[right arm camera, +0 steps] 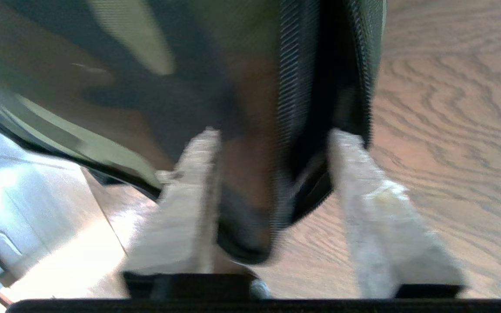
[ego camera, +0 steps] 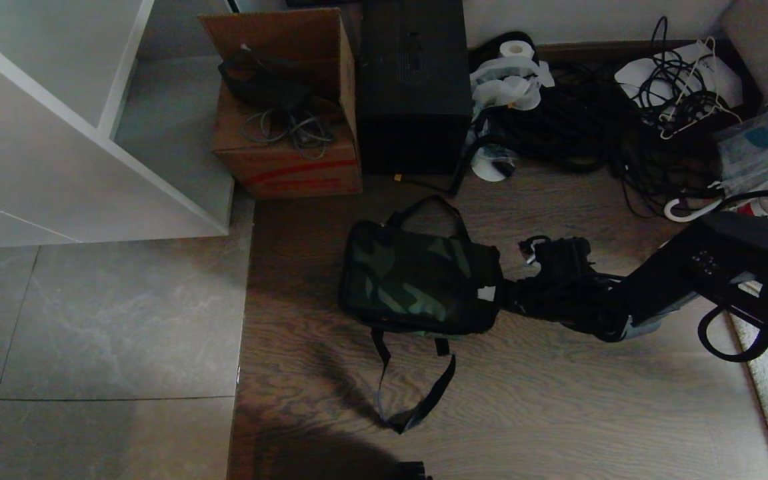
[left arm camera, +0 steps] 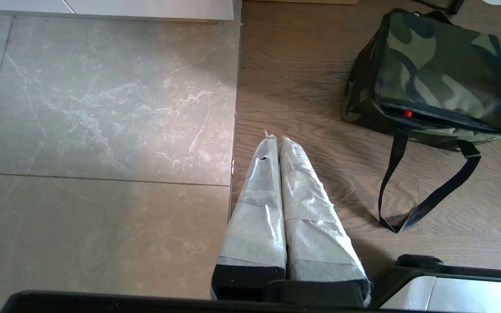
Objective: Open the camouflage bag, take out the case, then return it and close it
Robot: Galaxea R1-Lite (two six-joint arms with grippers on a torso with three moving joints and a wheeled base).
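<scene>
Right pincer (right arm camera: 272, 143) spread, fingers straddling zip edge of camouflage bag (ego camera: 417, 277) on wood floor (ego camera: 557, 400). Left pincer (left arm camera: 274, 141) pressed together, parked beside bag.

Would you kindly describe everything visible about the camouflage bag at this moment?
The camouflage bag is a soft, rectangular green-camouflage fabric bag with black edging, lying flat on the wood floor, in front of the cardboard box and black box. One black strap handle arches behind it; another trails loose across the floor in front. A small red spot shows in the dark seam along its front side. The right gripper sits at its right end, fingers apart around the bag's black-edged corner.
</scene>
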